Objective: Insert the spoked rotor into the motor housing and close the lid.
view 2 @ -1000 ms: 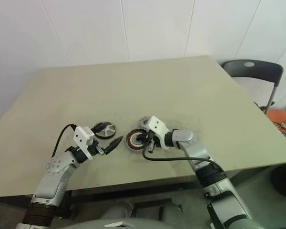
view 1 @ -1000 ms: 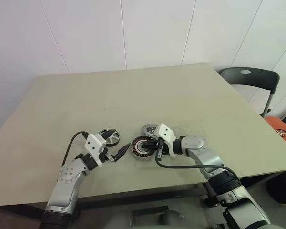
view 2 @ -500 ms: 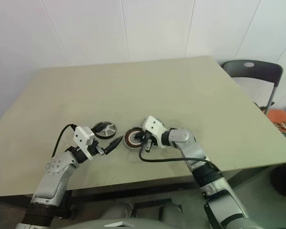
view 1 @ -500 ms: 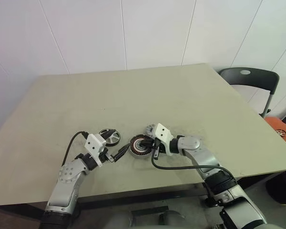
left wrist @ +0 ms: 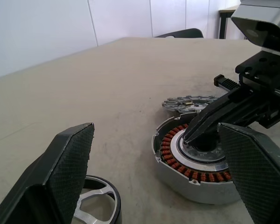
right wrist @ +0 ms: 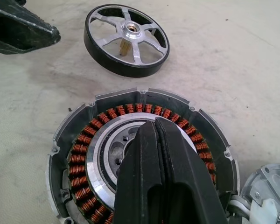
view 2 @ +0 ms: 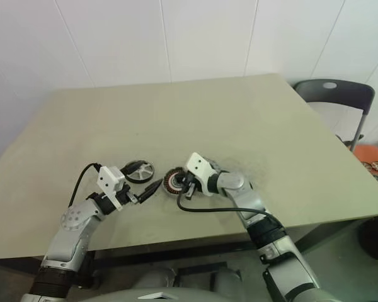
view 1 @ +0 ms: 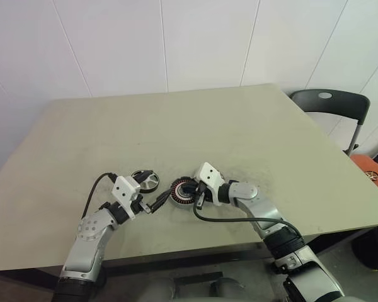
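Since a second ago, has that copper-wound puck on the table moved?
Yes. The motor housing slid left toward the spoked rotor, the shut right gripper at its hub.

The left arm is being held low with its elbow bent, the left gripper (view 1: 159, 201) lying level with fingers (left wrist: 67, 170) spread wide. The right arm is being reached across inward, the right gripper (right wrist: 162, 175) angled down, fingers pressed together.

motor housing (view 1: 181, 190) farther left
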You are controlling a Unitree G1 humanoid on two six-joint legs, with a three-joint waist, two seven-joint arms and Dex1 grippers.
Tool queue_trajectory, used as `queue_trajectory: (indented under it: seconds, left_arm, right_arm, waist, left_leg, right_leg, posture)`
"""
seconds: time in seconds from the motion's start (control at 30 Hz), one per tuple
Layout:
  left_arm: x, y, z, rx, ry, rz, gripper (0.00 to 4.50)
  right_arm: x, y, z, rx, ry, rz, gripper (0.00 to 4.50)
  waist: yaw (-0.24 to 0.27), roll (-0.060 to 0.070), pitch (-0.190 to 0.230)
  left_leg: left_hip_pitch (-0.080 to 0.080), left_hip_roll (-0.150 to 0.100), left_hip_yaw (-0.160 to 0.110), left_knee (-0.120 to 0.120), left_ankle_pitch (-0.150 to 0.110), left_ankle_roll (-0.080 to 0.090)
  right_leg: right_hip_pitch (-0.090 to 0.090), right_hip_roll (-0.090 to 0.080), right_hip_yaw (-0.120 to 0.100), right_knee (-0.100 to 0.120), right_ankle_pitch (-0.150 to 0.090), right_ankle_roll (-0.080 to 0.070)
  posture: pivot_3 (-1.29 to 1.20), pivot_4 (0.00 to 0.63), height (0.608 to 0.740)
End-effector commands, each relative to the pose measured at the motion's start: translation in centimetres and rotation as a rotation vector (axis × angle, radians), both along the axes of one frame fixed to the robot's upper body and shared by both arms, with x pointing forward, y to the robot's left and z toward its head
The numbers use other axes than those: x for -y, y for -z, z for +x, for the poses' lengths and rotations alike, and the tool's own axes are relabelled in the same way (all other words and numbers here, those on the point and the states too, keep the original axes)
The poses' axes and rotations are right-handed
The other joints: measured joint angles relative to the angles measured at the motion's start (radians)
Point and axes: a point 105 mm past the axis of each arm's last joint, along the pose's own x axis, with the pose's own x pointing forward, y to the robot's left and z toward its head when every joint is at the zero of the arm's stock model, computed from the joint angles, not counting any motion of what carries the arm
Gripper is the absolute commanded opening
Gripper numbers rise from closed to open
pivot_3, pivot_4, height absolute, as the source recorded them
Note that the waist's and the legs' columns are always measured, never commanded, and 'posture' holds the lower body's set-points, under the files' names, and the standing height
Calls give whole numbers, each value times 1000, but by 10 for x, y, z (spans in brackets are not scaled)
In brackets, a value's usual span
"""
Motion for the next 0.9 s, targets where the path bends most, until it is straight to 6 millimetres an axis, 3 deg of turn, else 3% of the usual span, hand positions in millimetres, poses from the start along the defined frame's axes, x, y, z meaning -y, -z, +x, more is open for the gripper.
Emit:
queue_trajectory:
  seconds: [0.03,0.43,0.9]
  left_arm:
    - [3,-10,3,40,10,-2,4500]
    - [2,-10,2,41,7,0,4500]
    - [1,-10,2,39,11,2,4500]
  right_arm:
    - [0,13,4,-45,54,-49,25]
    - [25,16,17,-45,106,-133,25]
    - [49,30,13,-77,110,-252,25]
  waist:
    - [-2,0,0]
    - [0,0,0]
    - [6,0,0]
  left_leg:
    - [0,0,0,0,0,0]
    - [8,4,5,1,-1,-2]
    - [8,4,5,2,-1,-2]
  right_leg:
    - [0,0,0,0,0,0]
    - [8,0,0,1,-1,-3]
    - [10,-1,0,-2,-2,-3]
  posture:
    - [0,0,740]
    - [0,0,740]
    - [0,0,740]
